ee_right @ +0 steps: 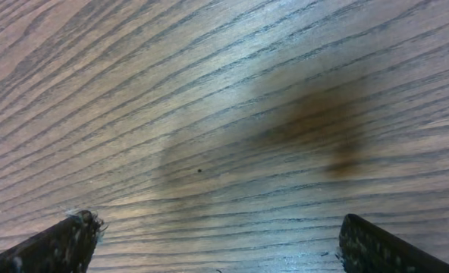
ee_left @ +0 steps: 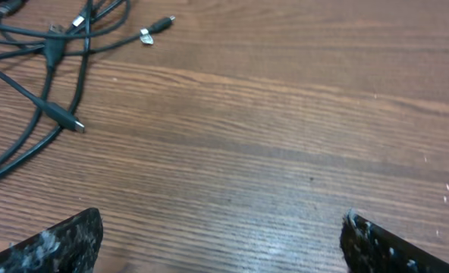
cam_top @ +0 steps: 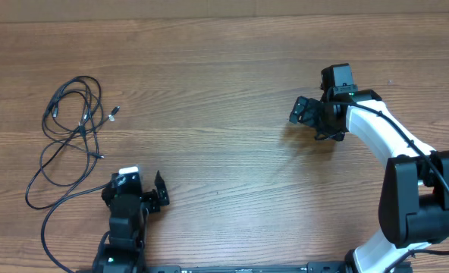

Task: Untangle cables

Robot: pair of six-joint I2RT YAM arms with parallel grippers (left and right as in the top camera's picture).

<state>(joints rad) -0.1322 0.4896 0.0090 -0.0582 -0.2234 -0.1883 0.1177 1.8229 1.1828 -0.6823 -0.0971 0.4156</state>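
Observation:
The cables (cam_top: 71,125) are thin black cords in tangled loops at the left of the wooden table, with small silver-tipped plugs. In the left wrist view the cables (ee_left: 50,53) lie at the top left, one plug (ee_left: 67,121) pointing right. My left gripper (cam_top: 150,199) is open and empty near the front edge, right of the cables' lower loops; its fingertips (ee_left: 221,239) frame bare wood. My right gripper (cam_top: 306,114) is open and empty at the right, far from the cables; its view (ee_right: 217,239) shows only wood grain.
The wooden table (cam_top: 224,167) has a dark shadow (ee_right: 315,125) under the right gripper. The white and black right arm (cam_top: 406,174) curves along the right side. The table's far edge (cam_top: 209,19) runs along the top.

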